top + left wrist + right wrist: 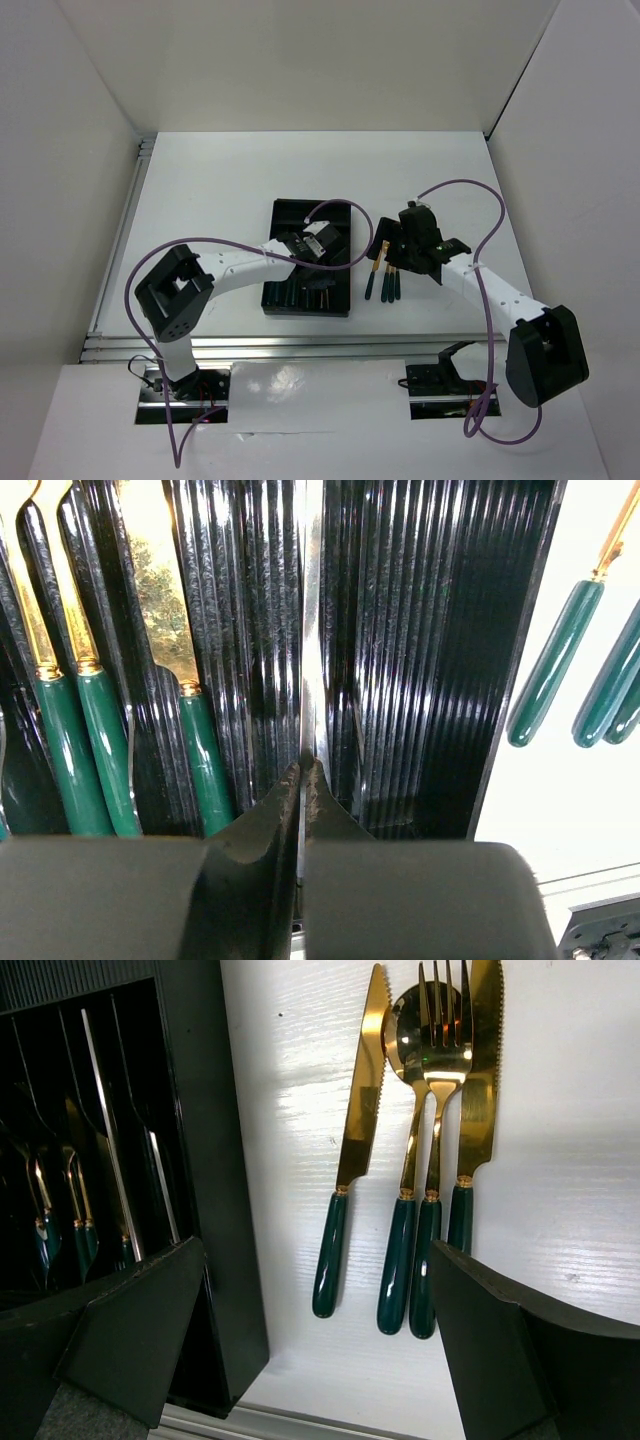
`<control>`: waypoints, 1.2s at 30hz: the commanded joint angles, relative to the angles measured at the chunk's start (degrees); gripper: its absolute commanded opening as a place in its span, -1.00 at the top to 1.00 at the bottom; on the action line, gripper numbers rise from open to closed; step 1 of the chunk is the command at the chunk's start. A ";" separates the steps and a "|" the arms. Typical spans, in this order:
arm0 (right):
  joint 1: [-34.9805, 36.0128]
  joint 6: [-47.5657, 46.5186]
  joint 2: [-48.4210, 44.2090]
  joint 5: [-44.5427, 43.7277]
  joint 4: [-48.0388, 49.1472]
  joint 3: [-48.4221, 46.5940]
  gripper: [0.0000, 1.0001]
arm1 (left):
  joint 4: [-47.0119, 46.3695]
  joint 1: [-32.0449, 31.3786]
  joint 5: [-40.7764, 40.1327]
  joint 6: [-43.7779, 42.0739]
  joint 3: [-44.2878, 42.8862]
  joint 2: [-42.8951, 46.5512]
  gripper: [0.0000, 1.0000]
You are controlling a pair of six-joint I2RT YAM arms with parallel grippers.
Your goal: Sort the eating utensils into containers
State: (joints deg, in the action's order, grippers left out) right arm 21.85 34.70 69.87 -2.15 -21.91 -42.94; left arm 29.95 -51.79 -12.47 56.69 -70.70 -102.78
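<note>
The black cutlery tray (292, 208) lies mid-table. In the left wrist view its left compartments hold two gold forks (62, 600) and a gold knife (160, 590) with green handles. My left gripper (318, 250) is low over the tray, its fingers (270, 820) shut on a thin pale chopstick (310, 630) that runs along a compartment. Two knives (352, 1130), a spoon (408, 1040) and a fork (442, 1030) lie side by side on the table right of the tray (385, 283). My right gripper (312, 1295) hovers open and empty over their handles.
White walls close the table at the back and both sides. An aluminium rail (300, 1425) runs along the near edge, just below the utensil handles. The tray's right wall (215, 1160) stands next to my right gripper's left finger.
</note>
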 commanded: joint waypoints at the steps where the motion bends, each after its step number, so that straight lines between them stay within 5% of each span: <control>1: -0.31 0.37 -0.34 0.04 1.70 0.31 -1.00 | 0.89 -0.24 0.79 -1.31 -0.32 -0.40 1.00; 18: -0.84 0.37 -0.96 -0.48 1.70 0.84 -1.00 | 6.52 -0.24 -2.56 2.82 -1.99 -3.13 1.00; 27: -0.84 0.37 -0.96 -0.48 1.70 0.84 -1.00 | 7.05 -0.24 -4.58 0.09 -6.38 -2.07 0.50; 36: -0.84 -2.27 0.45 1.10 2.31 -0.30 -0.90 | 10.91 0.37 -5.64 -4.65 -13.85 0.03 0.31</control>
State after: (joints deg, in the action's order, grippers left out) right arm 21.34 33.93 69.91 -1.83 -21.76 -42.57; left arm 38.76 -51.79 -16.69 55.11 -81.45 -104.92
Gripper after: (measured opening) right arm 0.961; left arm 0.342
